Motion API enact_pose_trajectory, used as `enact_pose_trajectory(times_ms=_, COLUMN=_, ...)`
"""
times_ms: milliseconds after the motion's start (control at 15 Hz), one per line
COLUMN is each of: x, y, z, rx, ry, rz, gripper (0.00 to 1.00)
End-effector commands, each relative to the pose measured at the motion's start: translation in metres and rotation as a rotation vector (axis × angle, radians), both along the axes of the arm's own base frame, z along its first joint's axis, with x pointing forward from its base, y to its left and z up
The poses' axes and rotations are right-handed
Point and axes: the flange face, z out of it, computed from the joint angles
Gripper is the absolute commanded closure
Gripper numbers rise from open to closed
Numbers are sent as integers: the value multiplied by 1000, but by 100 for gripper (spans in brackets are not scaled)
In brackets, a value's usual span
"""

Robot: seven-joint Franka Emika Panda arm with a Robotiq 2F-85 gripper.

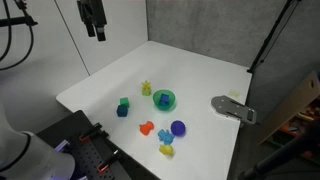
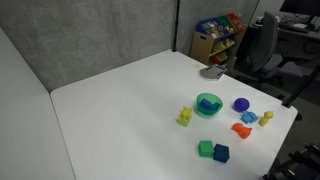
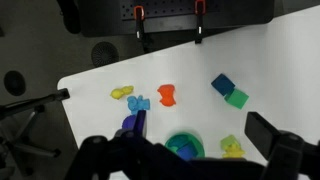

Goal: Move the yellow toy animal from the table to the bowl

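The yellow toy animal point(image 1: 166, 150) lies on the white table near its front edge, next to a light blue toy point(image 1: 165, 135). It also shows in an exterior view point(image 2: 266, 118) and in the wrist view point(image 3: 122, 93). The green bowl point(image 1: 164, 99) stands mid-table with a blue thing inside; it shows in the wrist view point(image 3: 184, 146) and in an exterior view point(image 2: 208, 104). My gripper point(image 1: 92, 18) hangs high above the table, well away from both. In the wrist view its jaws point(image 3: 199, 127) are open and empty.
A pale yellow-green pointed figure point(image 1: 146, 88) stands beside the bowl. Green point(image 1: 124, 102) and blue point(image 1: 122, 111) blocks, an orange toy point(image 1: 147, 128) and a purple round object point(image 1: 177, 128) lie around. A grey object point(image 1: 232, 108) sits at the table's edge.
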Motion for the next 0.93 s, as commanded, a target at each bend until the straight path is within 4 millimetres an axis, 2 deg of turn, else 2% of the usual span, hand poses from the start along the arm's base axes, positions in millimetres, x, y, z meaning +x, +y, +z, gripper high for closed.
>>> enact_pose_trajectory(times_ms=0, x=0, y=0, z=1, rx=0, ry=0, rz=0, gripper=0)
enact_pose_trajectory(times_ms=267, x=0, y=0, z=1, rx=0, ry=-1, rz=0, gripper=0)
enact_pose_trajectory(times_ms=467, x=10, y=0, z=-1, rx=4, ry=-26, rz=-16, gripper=0)
enact_pose_trajectory(times_ms=867, x=51, y=-7, z=-22, rx=26, ry=-106, rz=-83, gripper=0)
